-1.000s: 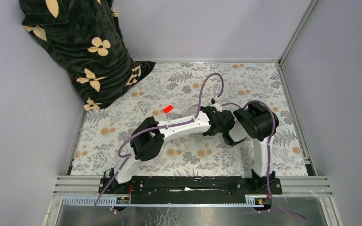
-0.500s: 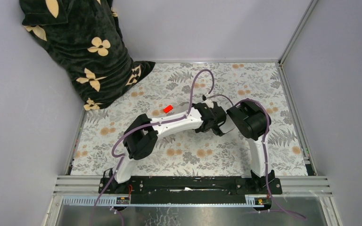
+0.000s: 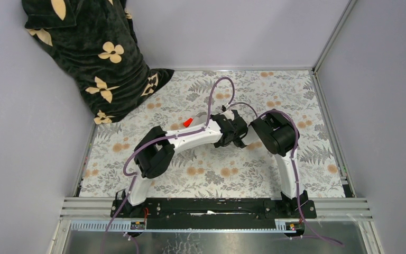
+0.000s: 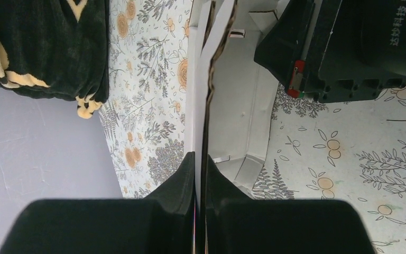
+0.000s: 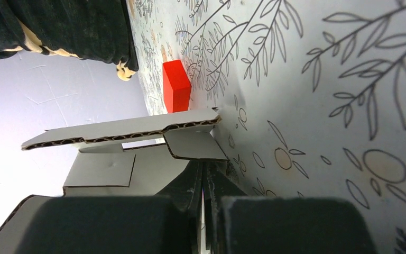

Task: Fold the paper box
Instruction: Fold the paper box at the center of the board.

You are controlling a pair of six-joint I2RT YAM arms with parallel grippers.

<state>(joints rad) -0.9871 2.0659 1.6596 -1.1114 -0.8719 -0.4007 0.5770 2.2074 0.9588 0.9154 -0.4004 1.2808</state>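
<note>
Mid-desk [image 3: 306, 100]: paper box [image 4: 238, 106] is caught between the two wrists, with both arms equally near. It's half-formed, white corrugated walls up and flaps loose. Left tool [image 4: 200, 159] is pinched narrow on one wall, seen edge-on, its long axis running straight ahead of the tool. Right tool [image 5: 203, 168] is shut, its tips against a small flap from the opposite side. Red block [image 5: 175, 85] lies just beyond; I can't tell if it touches the box.

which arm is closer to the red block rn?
Left. The left arm runs right beside the red block, on its near side. The right arm stands farther off, to the block's right.
</note>
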